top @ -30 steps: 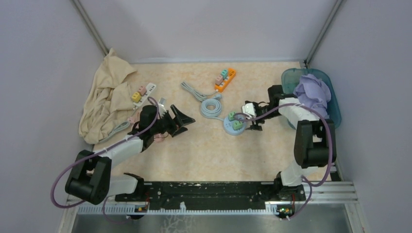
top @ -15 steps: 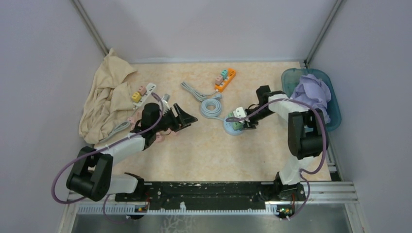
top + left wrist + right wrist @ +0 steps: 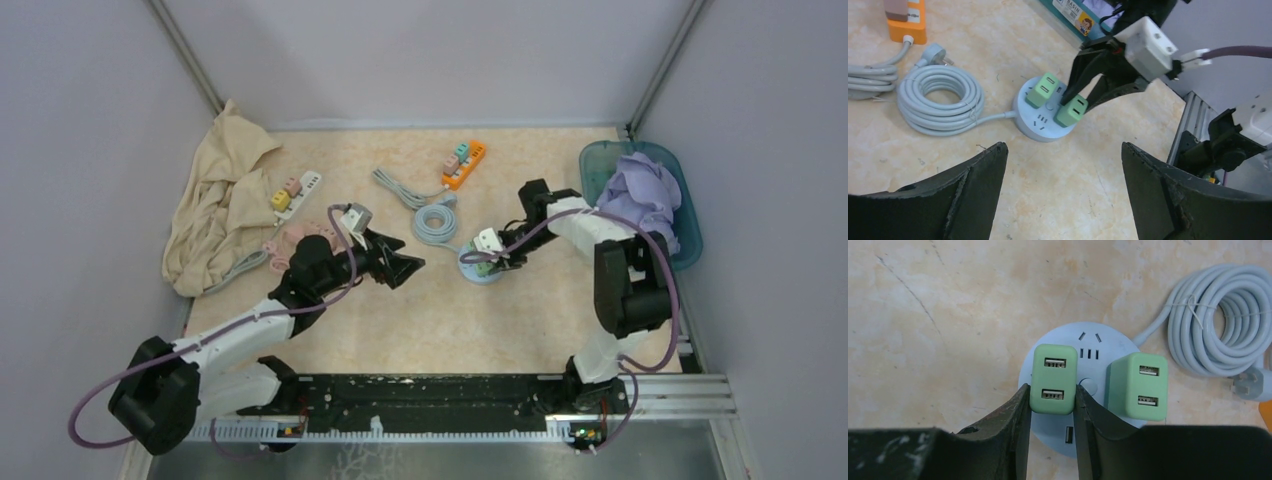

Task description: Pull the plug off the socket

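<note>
The right gripper (image 3: 1051,392) is clamping its two fingers against opposite sides of a green plug (image 3: 1053,371), with both fingers pressing flush on it. That plug is sitting in the round pale-blue socket (image 3: 1089,342) and is not lifted out. One finger is occupying the narrow gap between this plug and a second green plug (image 3: 1138,386), which is standing just beside it in the same socket. The socket is resting on the table (image 3: 400,320), right of centre. Its grey cable (image 3: 1218,335) is lying coiled close by.

The left gripper (image 3: 1063,150) is hovering with its fingers spread wide and gripping nothing. It is pointing toward the socket from well apart.

Further out, an orange power strip (image 3: 465,163) is lying beyond the coil. A white power strip (image 3: 297,190) is lying beside a crumpled beige cloth (image 3: 220,200) at the left. A teal basin (image 3: 600,160) holding a purple cloth (image 3: 640,190) is standing at the right edge.

The right wrist view is showing the finger contact and the paired ports on each plug face. The left wrist view is showing the right fingers coming down at a slant onto the plug nearer that arm. The top view alone is taking in the beige cloth and the white strip, but there the grip is too small to judge.
</note>
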Robot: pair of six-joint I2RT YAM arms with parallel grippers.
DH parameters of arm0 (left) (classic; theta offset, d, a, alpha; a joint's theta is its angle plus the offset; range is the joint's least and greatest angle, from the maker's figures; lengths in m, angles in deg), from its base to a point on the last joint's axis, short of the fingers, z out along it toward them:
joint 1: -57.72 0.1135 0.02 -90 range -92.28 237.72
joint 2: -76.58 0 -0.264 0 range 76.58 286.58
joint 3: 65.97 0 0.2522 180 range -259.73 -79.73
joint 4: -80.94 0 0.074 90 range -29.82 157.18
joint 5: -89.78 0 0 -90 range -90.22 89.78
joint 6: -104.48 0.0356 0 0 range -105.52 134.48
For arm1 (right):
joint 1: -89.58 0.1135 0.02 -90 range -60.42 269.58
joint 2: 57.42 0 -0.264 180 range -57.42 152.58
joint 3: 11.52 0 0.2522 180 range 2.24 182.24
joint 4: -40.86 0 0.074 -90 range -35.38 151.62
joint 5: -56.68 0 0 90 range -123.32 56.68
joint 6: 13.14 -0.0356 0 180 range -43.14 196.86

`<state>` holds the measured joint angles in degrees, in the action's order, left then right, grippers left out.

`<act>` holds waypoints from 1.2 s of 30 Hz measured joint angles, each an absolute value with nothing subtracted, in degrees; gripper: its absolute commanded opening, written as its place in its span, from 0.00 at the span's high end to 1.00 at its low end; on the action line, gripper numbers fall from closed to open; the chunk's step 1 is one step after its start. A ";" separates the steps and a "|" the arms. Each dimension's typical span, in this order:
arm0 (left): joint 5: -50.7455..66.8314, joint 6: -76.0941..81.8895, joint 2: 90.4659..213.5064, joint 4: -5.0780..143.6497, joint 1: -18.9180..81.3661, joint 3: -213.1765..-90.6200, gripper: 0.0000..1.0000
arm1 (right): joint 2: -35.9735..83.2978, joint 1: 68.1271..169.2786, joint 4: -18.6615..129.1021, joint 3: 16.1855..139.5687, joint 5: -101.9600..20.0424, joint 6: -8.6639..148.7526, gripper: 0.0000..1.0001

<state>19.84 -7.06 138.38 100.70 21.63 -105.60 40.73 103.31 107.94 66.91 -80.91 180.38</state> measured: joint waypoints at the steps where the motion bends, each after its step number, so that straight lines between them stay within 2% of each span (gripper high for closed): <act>1: 19.70 -6.76 138.69 100.87 21.54 -105.36 0.11 | 39.24 103.99 107.94 65.66 -81.02 180.43 0.99; 13: 20.49 -17.82 148.78 106.01 21.04 -100.29 0.16 | 24.45 112.97 106.59 49.77 -84.63 172.78 1.00; 20: 20.29 -13.10 148.76 107.43 15.09 -99.52 0.16 | 18.89 113.56 106.50 43.87 -85.94 171.05 0.99; 23: 19.75 -8.88 148.81 107.96 10.55 -99.19 0.15 | 17.21 113.85 105.87 42.60 -85.09 168.36 0.84; 27: 18.24 -2.65 150.99 107.80 5.58 -100.29 0.15 | 15.64 113.85 103.99 41.20 -83.10 164.93 0.53; 28: 17.82 -1.29 152.04 107.87 4.84 -100.81 0.15 | 15.27 113.83 103.79 41.14 -82.55 164.08 0.48; 32: 16.19 2.38 155.34 108.00 3.40 -102.10 0.13 | 13.47 113.08 104.21 41.12 -82.03 162.48 0.38; 36: 14.76 5.18 158.16 108.15 2.63 -103.39 0.14 | 11.05 112.30 106.57 41.12 -82.90 163.23 0.36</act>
